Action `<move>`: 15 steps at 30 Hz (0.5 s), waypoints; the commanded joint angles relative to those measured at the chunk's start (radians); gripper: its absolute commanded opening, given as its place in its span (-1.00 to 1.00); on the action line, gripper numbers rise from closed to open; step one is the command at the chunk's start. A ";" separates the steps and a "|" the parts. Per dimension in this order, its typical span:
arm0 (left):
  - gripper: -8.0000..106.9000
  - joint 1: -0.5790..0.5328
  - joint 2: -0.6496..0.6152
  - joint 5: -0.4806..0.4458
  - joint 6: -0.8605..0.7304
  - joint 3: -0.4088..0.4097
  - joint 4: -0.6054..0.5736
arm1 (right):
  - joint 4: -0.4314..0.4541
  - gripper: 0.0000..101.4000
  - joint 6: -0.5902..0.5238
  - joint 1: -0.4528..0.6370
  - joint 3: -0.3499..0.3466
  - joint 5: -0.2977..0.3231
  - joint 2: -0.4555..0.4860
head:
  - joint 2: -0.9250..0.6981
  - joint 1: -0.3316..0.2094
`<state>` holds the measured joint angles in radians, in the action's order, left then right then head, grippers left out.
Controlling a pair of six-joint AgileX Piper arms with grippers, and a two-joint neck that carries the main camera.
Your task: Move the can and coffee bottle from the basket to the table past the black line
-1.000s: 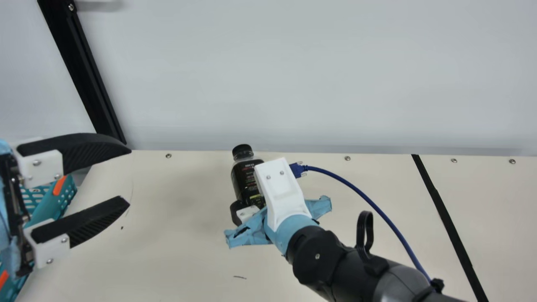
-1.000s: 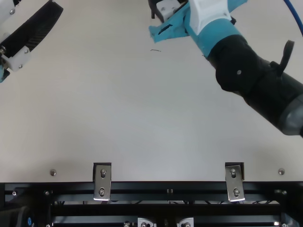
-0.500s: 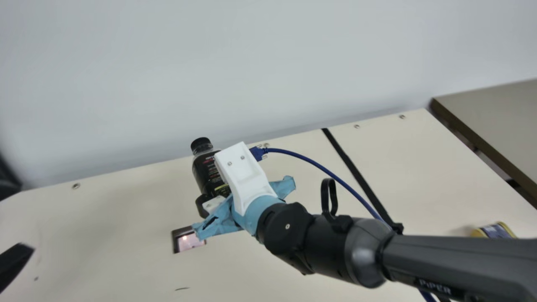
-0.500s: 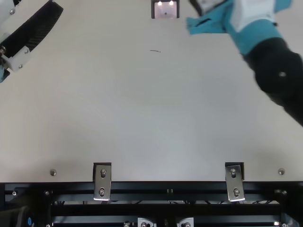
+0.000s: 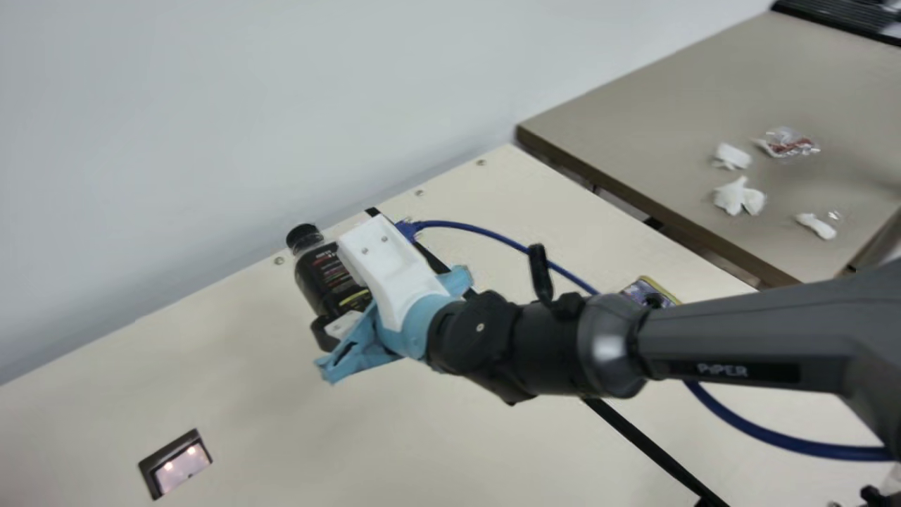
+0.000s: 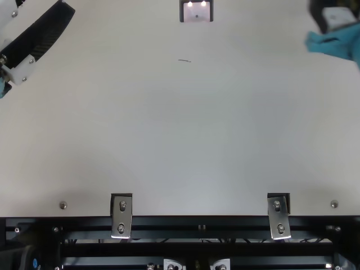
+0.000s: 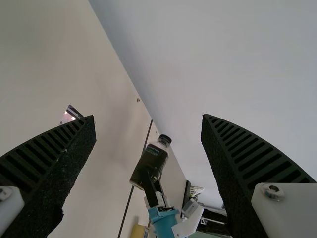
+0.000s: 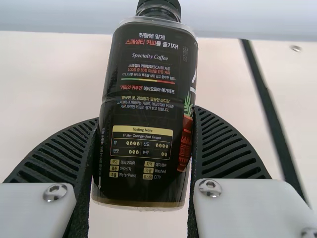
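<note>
While it's held, bottle (image 5: 325,278) points upward.

Crumpled white scraps (image 5: 730,196) and a clear wrapper (image 5: 788,144) lie on a brownish side table (image 5: 654,105) beside a pale wall (image 5: 246,105).

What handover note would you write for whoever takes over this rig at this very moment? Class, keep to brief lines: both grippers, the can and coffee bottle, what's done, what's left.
Left gripper: open, holding nothing.
Right gripper: closed on the coffee bottle, which looks to be held clear of the table, on the near-left side of the black line in the main view.
Can: on the table past the line, partly behind the right arm.
Done: can placed, bottle in grip.
Left: take the bottle past the line, set it down, release.
</note>
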<state>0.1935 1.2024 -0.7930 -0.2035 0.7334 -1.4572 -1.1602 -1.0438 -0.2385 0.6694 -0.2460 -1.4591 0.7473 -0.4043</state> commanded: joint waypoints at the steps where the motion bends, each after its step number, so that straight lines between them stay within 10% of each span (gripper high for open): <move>1: 0.71 0.000 0.000 0.000 0.000 0.000 0.000 | 0.015 -1.00 0.000 0.094 -0.039 0.012 0.039 | 0.022 -0.032; 15: 0.71 0.000 0.000 0.000 0.000 0.000 0.000 | 0.232 -1.00 0.037 0.524 -0.078 0.144 0.081 | 0.022 -0.032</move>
<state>0.1935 1.2024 -0.7930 -0.2035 0.7334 -1.4572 -0.9601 -1.0162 0.2090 0.5860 -0.1106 -1.3739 0.7473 -0.4095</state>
